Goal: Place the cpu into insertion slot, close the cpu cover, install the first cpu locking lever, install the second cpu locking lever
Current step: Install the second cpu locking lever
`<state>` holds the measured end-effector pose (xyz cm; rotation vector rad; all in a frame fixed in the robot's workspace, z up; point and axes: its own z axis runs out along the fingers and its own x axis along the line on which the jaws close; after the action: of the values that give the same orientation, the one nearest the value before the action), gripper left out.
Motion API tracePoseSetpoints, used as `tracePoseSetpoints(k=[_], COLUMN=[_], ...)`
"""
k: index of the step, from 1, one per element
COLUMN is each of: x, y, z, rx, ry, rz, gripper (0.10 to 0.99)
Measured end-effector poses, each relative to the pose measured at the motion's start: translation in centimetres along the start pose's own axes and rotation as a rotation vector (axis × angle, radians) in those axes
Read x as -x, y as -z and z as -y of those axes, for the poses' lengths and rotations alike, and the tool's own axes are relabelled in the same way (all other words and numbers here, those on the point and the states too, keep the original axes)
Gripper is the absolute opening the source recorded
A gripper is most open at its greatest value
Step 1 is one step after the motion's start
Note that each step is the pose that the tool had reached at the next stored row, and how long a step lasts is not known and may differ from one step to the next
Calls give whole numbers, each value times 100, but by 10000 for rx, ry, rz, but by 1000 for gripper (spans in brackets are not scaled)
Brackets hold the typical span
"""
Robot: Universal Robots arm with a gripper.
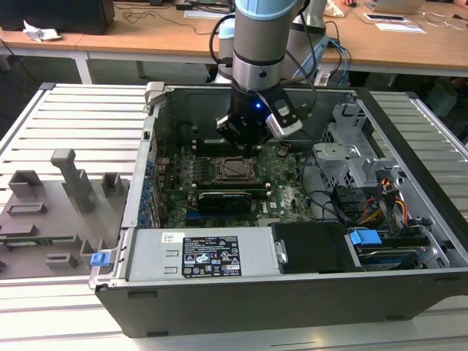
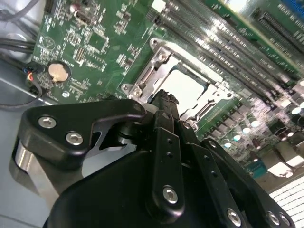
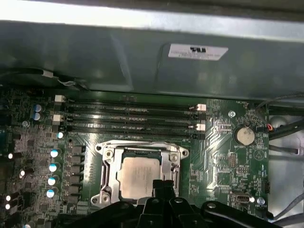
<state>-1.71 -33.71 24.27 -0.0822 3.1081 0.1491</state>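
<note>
The pincer (image 3: 163, 186) blocks the near edge of the cpu cover (image 3: 110, 164) in both wrist views. Can't tell if the cpu locking levers are latched.

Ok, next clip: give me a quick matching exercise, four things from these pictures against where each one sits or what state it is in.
Things:
1. cpu
2. cpu cover
3. gripper
4. coin cell battery

Places or states:
A. round and silver, on the green board beside the socket
B. lying flat inside the insertion slot, silvery face up
C. closed down as a metal frame around the chip
D. black fingers at the socket's edge

Pairs: 1-B, 2-C, 3-D, 4-A
</note>
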Motion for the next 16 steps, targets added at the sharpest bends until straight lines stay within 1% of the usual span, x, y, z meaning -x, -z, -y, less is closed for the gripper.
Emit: tracePoseSetpoints(k=[2, 3, 4, 8, 16], x=[0, 0, -1, -5, -11], y=[3, 5, 6, 13, 20], z=[34, 55, 77, 153, 255], rx=[51, 80, 105, 113, 131], ry=[-14, -20, -21, -22, -22], rz=[-128, -173, -187, -189, -188], gripper=[106, 106, 106, 106, 106])
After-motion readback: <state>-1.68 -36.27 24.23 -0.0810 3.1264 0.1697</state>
